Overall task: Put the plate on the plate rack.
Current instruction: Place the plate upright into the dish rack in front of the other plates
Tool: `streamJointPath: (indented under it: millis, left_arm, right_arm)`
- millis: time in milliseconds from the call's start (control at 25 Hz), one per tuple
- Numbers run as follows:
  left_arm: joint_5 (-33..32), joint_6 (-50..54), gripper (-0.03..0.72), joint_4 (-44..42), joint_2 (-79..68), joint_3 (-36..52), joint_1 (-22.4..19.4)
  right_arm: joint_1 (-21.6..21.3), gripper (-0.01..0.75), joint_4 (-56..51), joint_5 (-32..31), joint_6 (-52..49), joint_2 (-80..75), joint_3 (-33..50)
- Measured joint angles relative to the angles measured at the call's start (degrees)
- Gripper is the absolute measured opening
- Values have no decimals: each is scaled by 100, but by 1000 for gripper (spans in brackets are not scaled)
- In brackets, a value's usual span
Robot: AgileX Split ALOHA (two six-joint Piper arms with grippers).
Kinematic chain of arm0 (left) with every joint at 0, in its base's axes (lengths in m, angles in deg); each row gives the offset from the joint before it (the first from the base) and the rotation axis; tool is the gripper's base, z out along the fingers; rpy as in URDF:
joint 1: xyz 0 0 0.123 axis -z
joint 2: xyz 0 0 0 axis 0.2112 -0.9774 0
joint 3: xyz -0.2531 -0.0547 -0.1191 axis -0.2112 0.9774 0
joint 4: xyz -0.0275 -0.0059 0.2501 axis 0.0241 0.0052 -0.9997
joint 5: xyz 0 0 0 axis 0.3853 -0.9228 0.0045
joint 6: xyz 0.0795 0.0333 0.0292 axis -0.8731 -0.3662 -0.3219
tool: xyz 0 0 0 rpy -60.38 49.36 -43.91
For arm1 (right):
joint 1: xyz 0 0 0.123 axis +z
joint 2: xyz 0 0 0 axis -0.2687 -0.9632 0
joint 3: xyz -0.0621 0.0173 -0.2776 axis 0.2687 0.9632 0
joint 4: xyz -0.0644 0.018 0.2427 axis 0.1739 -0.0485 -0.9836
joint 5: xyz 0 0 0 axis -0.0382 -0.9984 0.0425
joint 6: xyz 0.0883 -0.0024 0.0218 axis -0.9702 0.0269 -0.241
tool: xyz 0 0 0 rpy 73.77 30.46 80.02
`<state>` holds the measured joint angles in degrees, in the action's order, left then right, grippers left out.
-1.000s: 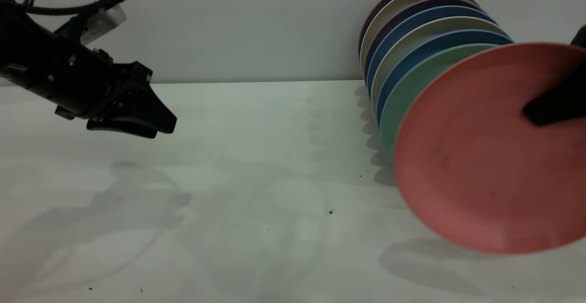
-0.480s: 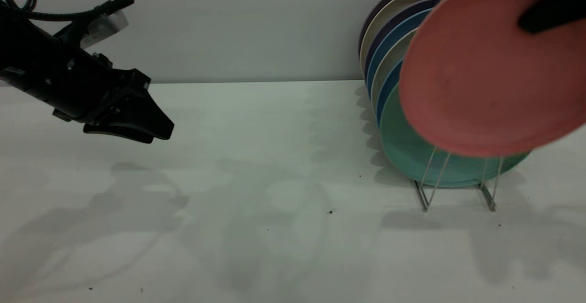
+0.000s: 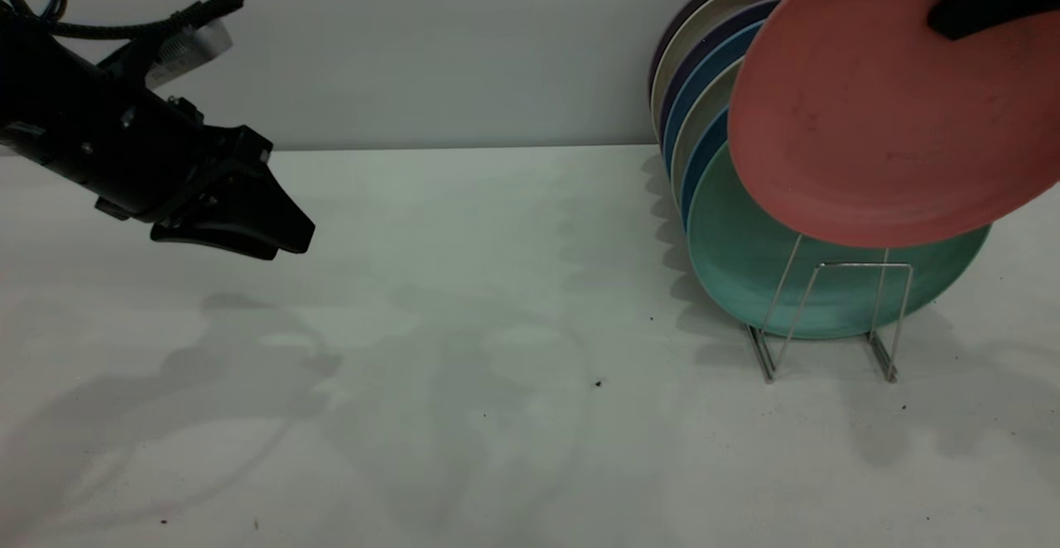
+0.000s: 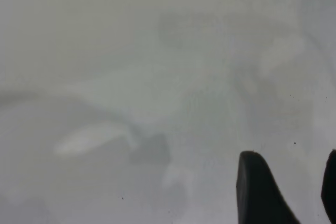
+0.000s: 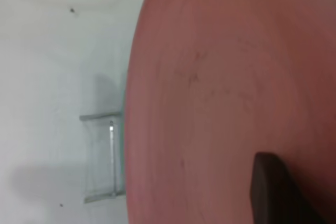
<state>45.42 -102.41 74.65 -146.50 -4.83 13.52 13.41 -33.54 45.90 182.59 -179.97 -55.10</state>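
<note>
- The table (image 3: 497, 300) is a pale, flat surface running from the near edge to a light wall at the far side, with a few small dark specks on it.
- The plate (image 3: 878, 109), salmon-pink with faint dark smudges, hangs in the air at the right, tilted, clear of the table. It sits above and in front of the near end of the row of racked plates and covers the upper part of the teal-green plate.
- A row of racked plates (image 3: 704, 60) stands on edge at the far right, blue, cream and dark ones behind, with the teal-green plate (image 3: 745, 275) nearest.
- The left gripper (image 3: 286, 233) hovers above the table at the far left, well apart from the plates; its fingers hold nothing and stand with a narrow gap in the left wrist view.
- The plate rack (image 3: 828, 316), thin silver wire, stands on the table at the right; its nearest upright loop is bare, just in front of the teal-green plate.
- The right gripper (image 3: 985, 2) grips the pink plate by its upper rim, one dark finger lying across its face.
</note>
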Motion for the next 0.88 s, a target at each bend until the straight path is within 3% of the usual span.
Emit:
streamJointPath:
  millis: [880]
  left_arm:
    - [94,0,335,0,0,0,0]
  right_arm:
    - [0,161,-90,-22,5,-575,-159]
